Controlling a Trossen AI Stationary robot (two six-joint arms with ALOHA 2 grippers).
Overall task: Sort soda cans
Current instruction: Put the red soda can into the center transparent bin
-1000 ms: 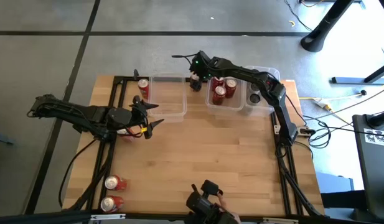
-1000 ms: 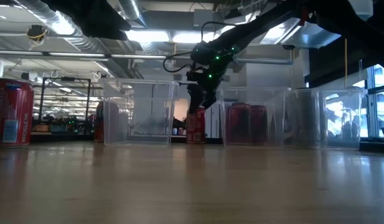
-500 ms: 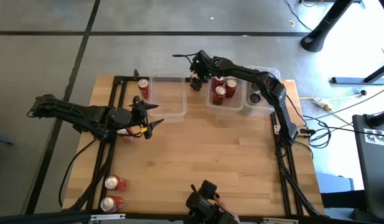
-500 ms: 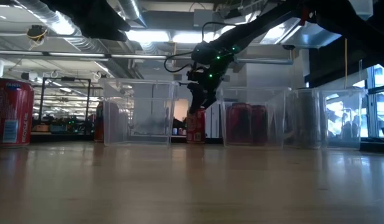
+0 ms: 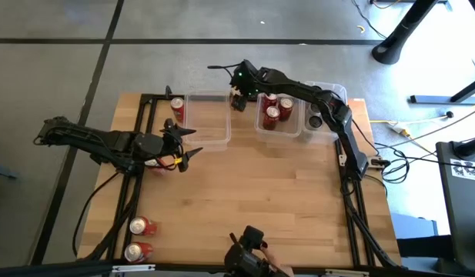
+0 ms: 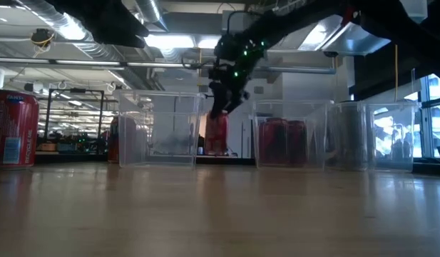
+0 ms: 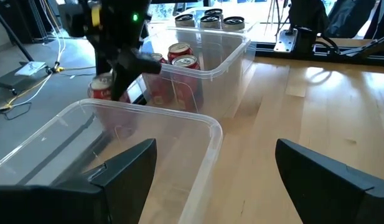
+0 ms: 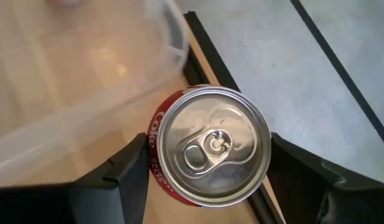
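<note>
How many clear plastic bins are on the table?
3, in a row at the back: an empty bin, a middle bin with red cans, and a right bin.

Bare table centre [image 5: 260,185] lies open; clear bins [image 5: 209,119] line its far edge.

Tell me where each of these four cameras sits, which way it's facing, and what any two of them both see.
High view: overhead, straight down on the table; both arms show.
Low view: table-top height, level across; the right gripper lifts a red can.
Left wrist view: on the left arm, over its open left gripper toward the bins.
Right wrist view: on the right arm, straight down onto the can's top.
Shared: low and right wrist views both show the held can.
</note>
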